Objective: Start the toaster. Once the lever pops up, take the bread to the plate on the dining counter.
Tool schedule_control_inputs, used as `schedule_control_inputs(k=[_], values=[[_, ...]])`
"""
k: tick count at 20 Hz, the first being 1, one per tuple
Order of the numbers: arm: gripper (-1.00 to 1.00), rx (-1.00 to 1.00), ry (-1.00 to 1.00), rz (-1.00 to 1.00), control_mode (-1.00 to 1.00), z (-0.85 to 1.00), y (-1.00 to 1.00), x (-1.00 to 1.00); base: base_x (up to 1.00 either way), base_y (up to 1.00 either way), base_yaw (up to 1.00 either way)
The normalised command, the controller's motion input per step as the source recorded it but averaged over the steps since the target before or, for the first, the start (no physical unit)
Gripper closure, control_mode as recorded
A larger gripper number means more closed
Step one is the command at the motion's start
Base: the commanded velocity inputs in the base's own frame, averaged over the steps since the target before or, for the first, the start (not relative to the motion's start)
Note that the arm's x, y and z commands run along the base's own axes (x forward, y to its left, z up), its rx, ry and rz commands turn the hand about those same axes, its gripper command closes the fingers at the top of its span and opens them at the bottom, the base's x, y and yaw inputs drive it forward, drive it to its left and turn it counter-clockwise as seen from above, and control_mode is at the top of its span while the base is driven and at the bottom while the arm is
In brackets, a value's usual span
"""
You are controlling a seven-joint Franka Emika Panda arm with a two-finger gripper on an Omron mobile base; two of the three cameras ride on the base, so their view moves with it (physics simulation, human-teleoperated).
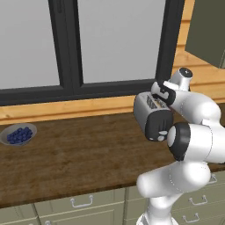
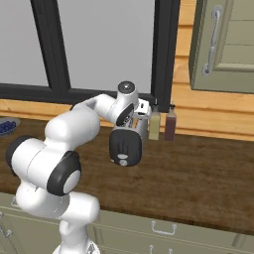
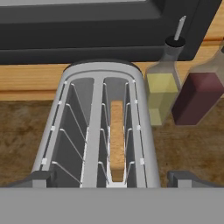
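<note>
Hovering over the toaster [image 1: 151, 115] in the left base view, near the counter's back edge. Right base view: its black end panel [image 2: 126, 146] faces me. Hand view: the bread [image 3: 116, 139] sits in the right slot; gripper [image 3: 112, 178] fingers spread wide, empty. I'd retreat toward the lever, pressing straight down.

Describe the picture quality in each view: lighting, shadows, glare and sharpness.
Left base view: flat, even light, no glare on the toaster, edges slightly soft. Right base view: same even light, only faint shading under the two bottles. Hand view: sharpest, with the bread crisp in its slot, darker shading inside the slots.
</note>
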Motion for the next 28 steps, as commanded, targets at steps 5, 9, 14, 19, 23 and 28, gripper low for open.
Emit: schedule_control_inputs(k=[5, 9, 14, 19, 23, 28], values=[[-1.00, 0.00, 0.00, 0.00, -1.00, 0.00, 0.00, 0.00, 0.00, 0.00, 0.00], [-1.00, 0.00, 0.00, 0.00, -1.00, 0.00, 0.00, 0.00, 0.00, 0.00, 0.00], [-1.00, 0.00, 0.00, 0.00, -1.00, 0.00, 0.00, 0.00, 0.00, 0.00, 0.00], [-1.00, 0.00, 0.00, 0.00, -1.00, 0.00, 0.00, 0.00, 0.00, 0.00, 0.00], [-1.00, 0.00, 0.00, 0.00, -1.00, 0.00, 0.00, 0.00, 0.00, 0.00, 0.00], [-1.00, 0.00, 0.00, 0.00, -1.00, 0.00, 0.00, 0.00, 0.00, 0.00, 0.00]])
